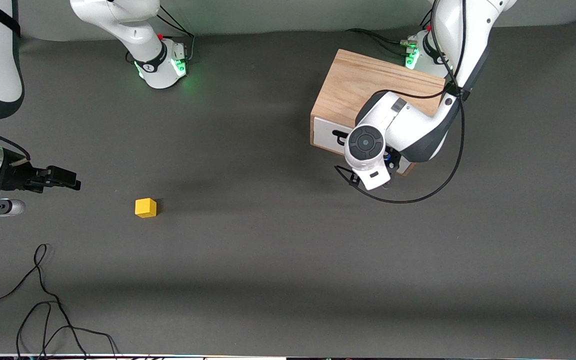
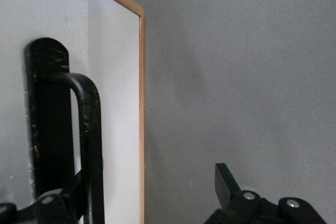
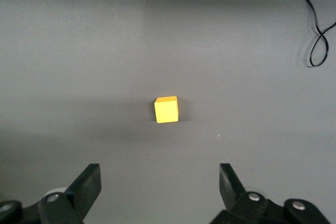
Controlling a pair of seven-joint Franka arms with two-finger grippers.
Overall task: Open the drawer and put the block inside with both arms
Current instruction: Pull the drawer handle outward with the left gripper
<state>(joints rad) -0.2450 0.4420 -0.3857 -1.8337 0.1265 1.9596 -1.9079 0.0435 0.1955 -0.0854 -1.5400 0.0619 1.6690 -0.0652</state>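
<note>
1. Straddling the black bar handle point(image 2: 89, 145), the left gripper point(image 2: 142, 198) has its jaws spread; in the left wrist view one finger sits at the bar and the other point(image 2: 226, 184) stands clear over bare table, so nothing is pinched yet.
2. That handle belongs to the white-fronted drawer point(image 1: 329, 133) of the light oak-coloured wooden box point(image 1: 368, 87), which appears fully shut.
3. The right gripper point(image 3: 157, 184) hangs with jaws spread wide and empty, over the dark grey table point(image 1: 268, 275) toward the right arm's end.
4. The small yellow cube point(image 1: 145, 207) rests on the table at about four o'clock from that gripper in the front view, well apart from the box, which lies at about two o'clock from it.
5. Judged step: the approach to the handle, with the drawer not yet opened and the cube untouched.
6. The next move seems to call for the left jaws to close on the bar, then a straight pull outward from the box face; a skewed pull could drag the box.
</note>
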